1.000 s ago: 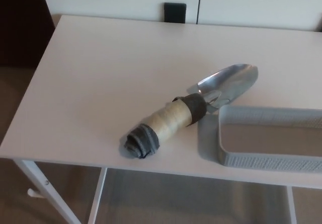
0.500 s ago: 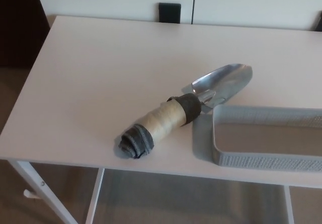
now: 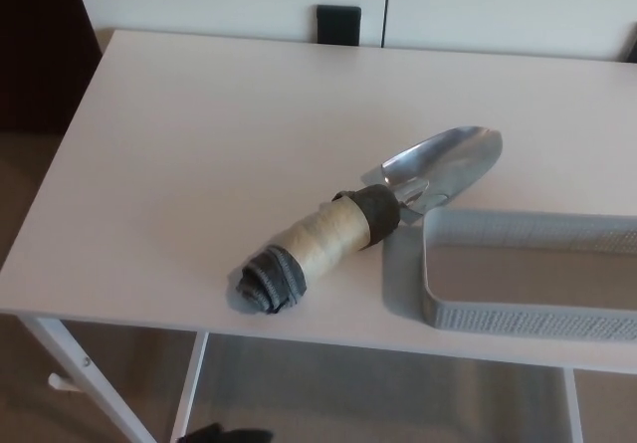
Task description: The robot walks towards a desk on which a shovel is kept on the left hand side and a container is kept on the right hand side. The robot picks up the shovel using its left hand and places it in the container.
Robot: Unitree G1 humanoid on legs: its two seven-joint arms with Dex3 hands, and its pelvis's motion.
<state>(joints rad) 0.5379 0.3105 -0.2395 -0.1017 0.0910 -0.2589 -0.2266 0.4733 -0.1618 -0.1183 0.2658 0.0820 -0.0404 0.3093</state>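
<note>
Diagonally on the white worktop (image 3: 199, 144) lies the shovel (image 3: 368, 214), blade toward upper right, handle toward lower left, beside the grey container (image 3: 528, 314); a dark gripper tip just shows at the bottom of the view.

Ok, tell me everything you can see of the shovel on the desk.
The shovel is a hand trowel lying flat on the white desk, untouched by any hand. Its shiny metal blade points up and to the right, close to the far left corner of the grey container; whether they touch cannot be told. The thick handle runs down to the left, looks wrapped in pale tan tape, with a dark band near the blade and grey wrapping at its butt end, which lies near the desk's front edge.
</note>
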